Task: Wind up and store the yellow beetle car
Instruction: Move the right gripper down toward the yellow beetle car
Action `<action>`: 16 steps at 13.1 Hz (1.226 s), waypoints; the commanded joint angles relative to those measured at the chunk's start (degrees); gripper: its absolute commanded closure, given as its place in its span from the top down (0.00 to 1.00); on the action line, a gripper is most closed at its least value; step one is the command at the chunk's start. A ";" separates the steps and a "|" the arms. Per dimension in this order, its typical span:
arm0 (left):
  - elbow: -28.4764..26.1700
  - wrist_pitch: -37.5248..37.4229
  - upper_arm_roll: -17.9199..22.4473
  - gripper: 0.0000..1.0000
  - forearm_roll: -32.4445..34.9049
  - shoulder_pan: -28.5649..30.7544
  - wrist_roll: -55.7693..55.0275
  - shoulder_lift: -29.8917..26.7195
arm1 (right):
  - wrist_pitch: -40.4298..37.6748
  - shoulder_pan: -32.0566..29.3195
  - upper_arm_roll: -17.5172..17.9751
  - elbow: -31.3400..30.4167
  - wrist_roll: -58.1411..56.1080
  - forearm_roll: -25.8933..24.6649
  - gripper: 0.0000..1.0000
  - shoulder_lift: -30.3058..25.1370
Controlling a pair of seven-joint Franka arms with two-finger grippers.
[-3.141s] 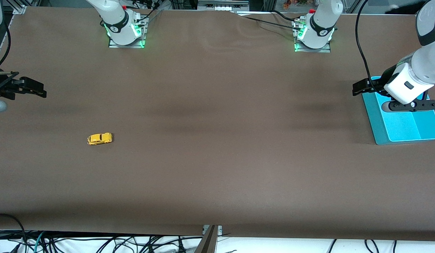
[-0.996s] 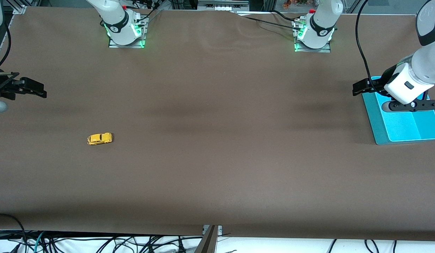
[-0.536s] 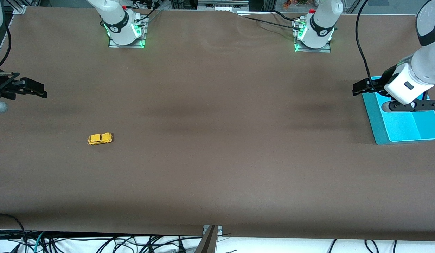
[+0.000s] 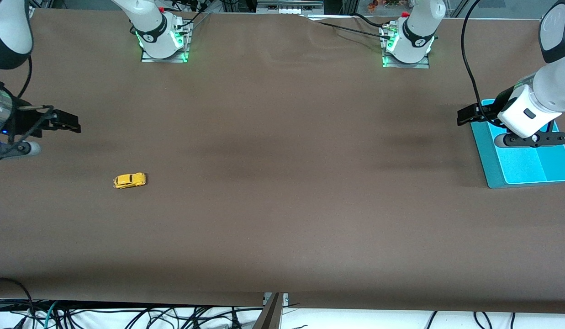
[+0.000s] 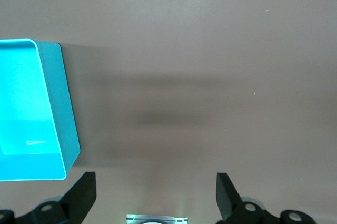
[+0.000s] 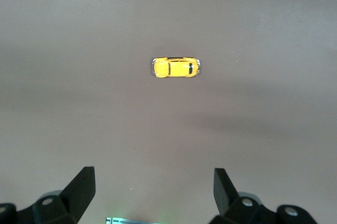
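The yellow beetle car (image 4: 129, 180) sits untouched near the counter's (image 4: 282, 205) right-arm edge. The right gripper (image 6: 152, 195) hangs close by, jaws apart; next comes a descent onto it. The left gripper (image 5: 156, 197) waits, jaws apart, over the blue tray (image 4: 529, 171).

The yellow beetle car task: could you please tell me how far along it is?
Nothing looks done yet. The yellow beetle car sits untouched on the brown table. The right end effector is open, up over the table at its end. The left end effector, open, waits by the blue tray. Grasping, winding and storing all remain.
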 commanded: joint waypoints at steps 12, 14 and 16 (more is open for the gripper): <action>1.09 -0.24 -0.25 1.00 -0.92 0.68 0.81 0.41 | 14.08 1.01 -0.18 -5.14 -41.98 -0.25 0.99 12.50; 1.18 -0.24 -0.25 1.00 -0.92 0.68 0.72 0.41 | 21.80 0.83 -0.26 -10.93 -50.85 -0.16 0.99 12.50; 1.44 -0.41 -0.25 1.00 -0.92 0.68 0.72 0.41 | 30.41 0.22 -0.44 -16.21 -61.04 0.10 0.99 12.59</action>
